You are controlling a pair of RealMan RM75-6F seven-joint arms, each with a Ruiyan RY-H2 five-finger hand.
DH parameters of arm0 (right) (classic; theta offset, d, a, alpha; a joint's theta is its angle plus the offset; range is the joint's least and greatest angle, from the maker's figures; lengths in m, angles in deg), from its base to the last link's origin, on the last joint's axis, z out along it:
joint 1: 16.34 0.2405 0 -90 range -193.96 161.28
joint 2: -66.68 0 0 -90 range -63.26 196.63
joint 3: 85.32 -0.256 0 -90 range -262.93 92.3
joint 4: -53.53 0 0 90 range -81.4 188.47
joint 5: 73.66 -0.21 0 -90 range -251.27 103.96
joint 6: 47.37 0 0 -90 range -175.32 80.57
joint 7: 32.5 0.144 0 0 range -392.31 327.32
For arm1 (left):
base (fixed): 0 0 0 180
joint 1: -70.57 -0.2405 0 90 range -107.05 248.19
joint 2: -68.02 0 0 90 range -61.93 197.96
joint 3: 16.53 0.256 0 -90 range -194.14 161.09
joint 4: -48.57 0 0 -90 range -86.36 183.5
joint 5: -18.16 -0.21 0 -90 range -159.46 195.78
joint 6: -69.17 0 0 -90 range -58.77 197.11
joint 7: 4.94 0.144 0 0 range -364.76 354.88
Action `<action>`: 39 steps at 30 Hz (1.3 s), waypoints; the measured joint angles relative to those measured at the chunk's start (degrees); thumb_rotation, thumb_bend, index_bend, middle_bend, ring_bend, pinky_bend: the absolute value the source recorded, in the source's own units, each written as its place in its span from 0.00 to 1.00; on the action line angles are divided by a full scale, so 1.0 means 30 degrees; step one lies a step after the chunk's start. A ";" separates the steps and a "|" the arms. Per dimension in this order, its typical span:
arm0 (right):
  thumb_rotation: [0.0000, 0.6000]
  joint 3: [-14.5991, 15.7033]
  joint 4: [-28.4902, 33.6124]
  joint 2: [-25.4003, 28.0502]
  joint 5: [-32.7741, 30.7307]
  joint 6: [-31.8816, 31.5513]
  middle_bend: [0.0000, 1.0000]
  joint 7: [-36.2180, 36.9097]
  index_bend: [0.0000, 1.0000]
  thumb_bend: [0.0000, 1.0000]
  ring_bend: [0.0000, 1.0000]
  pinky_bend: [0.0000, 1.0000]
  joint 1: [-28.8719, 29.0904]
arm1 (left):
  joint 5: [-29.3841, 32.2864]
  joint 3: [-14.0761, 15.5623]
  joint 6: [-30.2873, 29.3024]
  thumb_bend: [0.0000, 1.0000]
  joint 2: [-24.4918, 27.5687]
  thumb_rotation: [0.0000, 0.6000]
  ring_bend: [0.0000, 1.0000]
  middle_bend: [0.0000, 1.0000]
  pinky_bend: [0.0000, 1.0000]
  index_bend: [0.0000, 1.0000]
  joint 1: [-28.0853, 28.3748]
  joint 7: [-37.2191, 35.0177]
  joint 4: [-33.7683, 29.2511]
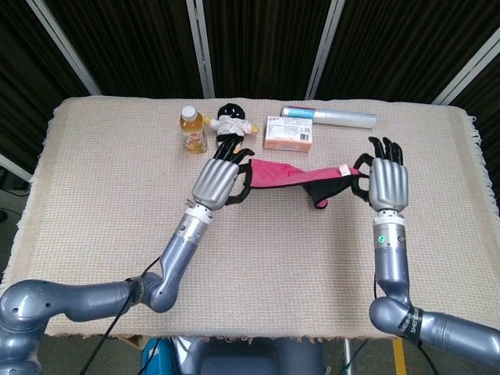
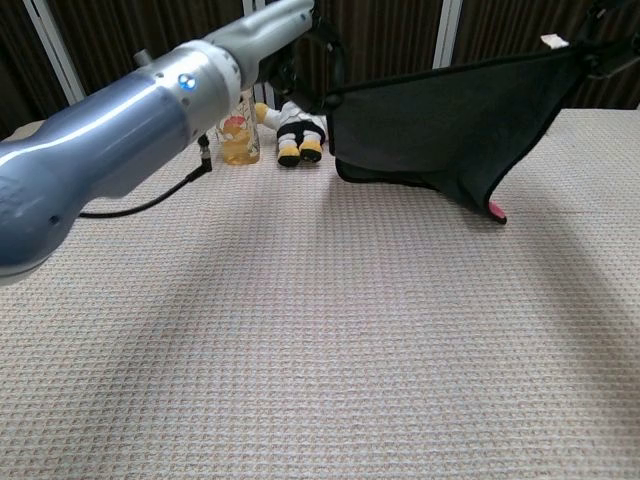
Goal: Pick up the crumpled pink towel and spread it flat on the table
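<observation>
The pink towel [image 1: 285,173], pink on top and black underneath, hangs stretched between my two hands above the table. My left hand [image 1: 219,180] grips its left end and my right hand [image 1: 387,182] holds its right end. In the chest view the towel [image 2: 440,130] shows its dark underside, sagging to a point with a pink tip, and its left end meets my left hand [image 2: 318,55]. Only the fingertips of my right hand [image 2: 605,35] show at the top right there.
Along the far side stand a juice bottle [image 1: 192,129], a small plush doll [image 1: 231,125], a pink box [image 1: 290,133] and a rolled tube [image 1: 328,116]. The woven beige tablecloth [image 1: 101,187] covers the table. My left forearm [image 2: 120,150] fills the chest view's left.
</observation>
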 measured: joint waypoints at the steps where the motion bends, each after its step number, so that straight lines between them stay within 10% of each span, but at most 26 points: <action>1: 1.00 0.0235 0.0172 0.0041 0.0187 -0.0062 0.15 0.0073 0.66 0.59 0.00 0.00 -0.0170 | -0.0066 0.0285 -0.0103 0.48 0.0125 1.00 0.00 0.21 0.00 0.60 -0.0352 -0.0090 -0.0428; 11: 1.00 0.3090 0.1354 -0.0419 0.2598 -0.0734 0.15 0.0667 0.66 0.59 0.00 0.00 -0.1763 | -0.1011 0.2939 -0.0600 0.48 0.0965 1.00 0.00 0.21 0.00 0.61 -0.3021 -0.0649 -0.3594; 39: 1.00 0.6231 0.0909 -0.2459 0.5308 -0.1294 0.15 0.1478 0.66 0.59 0.00 0.00 -0.4260 | -0.2338 0.3841 -0.0834 0.48 -0.0508 1.00 0.00 0.21 0.00 0.61 -0.5074 -0.0609 -0.4698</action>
